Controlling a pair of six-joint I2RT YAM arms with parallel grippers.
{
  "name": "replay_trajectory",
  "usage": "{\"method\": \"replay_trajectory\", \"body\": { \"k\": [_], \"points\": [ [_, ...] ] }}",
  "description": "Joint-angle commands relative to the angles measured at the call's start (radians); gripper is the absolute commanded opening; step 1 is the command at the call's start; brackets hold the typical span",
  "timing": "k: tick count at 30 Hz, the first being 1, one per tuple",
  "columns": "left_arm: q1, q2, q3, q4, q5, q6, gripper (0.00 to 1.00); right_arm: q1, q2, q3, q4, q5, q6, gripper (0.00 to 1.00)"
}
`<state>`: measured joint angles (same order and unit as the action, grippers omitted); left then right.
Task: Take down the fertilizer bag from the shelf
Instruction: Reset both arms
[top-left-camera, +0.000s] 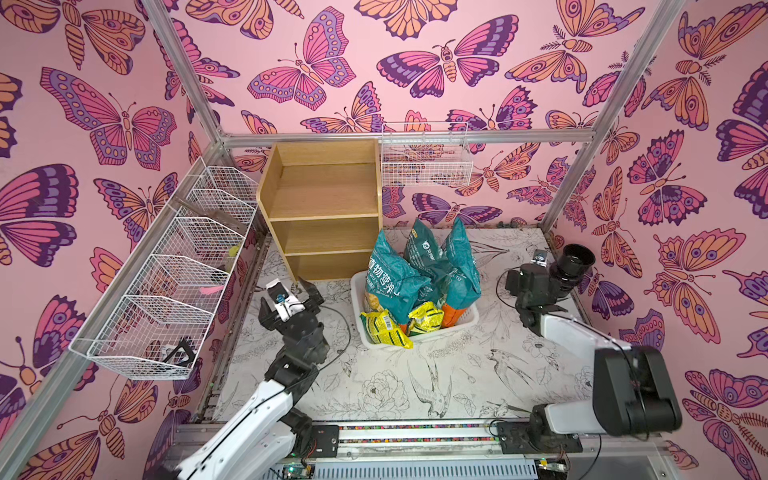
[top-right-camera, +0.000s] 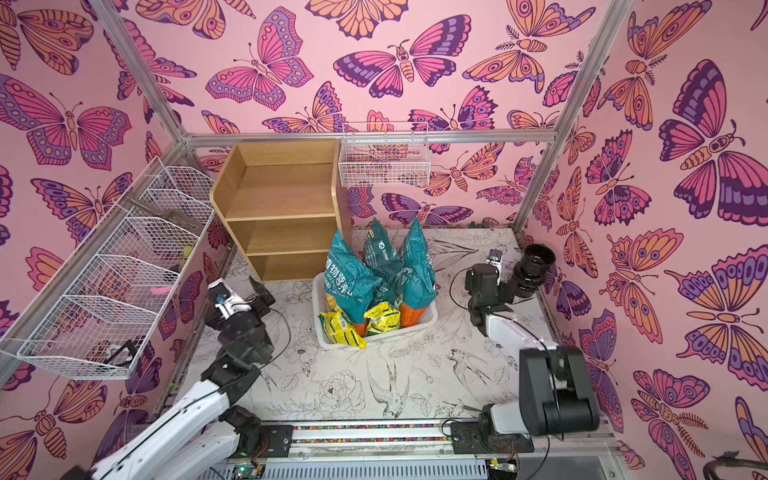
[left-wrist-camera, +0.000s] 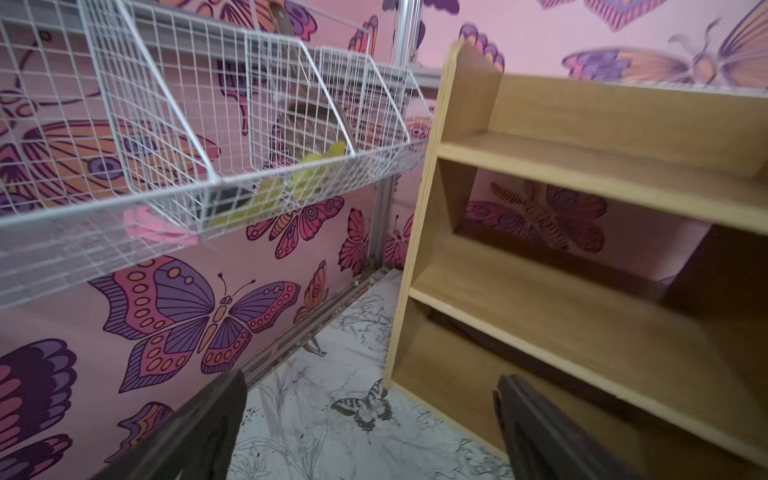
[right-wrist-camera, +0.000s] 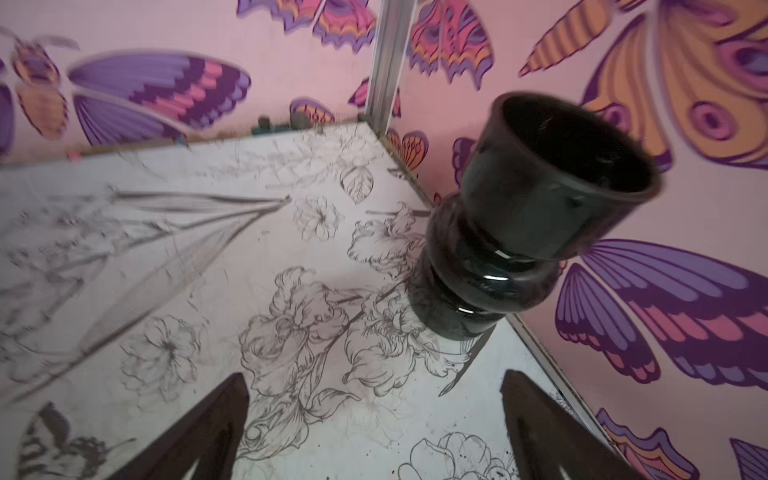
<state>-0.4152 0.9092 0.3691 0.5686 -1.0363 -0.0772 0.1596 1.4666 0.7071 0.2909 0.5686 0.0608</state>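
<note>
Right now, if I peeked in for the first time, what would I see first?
Giant pink, purple and orange butterflies cover the walls. In the middle of the table, tall teal bags stand crowded in a white basket, beside the wooden shelf. A shiny black vase stands by the right wall.

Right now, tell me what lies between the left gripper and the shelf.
Nothing. Only bare tabletop lies between the left gripper, jaws open, and the shelf at its bottom corner; the left wrist view shows it best.
</note>
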Motion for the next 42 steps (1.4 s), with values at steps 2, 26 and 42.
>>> {"method": "replay_trajectory", "body": {
  "k": [2,26,42],
  "points": [
    [0.101,0.301,-0.096,0.407,-0.121,0.080,1.00,0.010,-0.008,-0.084,0.165,0.082,-0.085,0.98],
    [0.388,0.611,-0.050,0.343,0.641,-0.037,1.00,-0.140,0.071,-0.367,0.694,-0.417,-0.088,0.99],
    [0.382,0.640,-0.009,0.366,0.637,-0.029,1.00,-0.160,0.031,-0.315,0.523,-0.452,-0.074,0.99]
  ]
}}
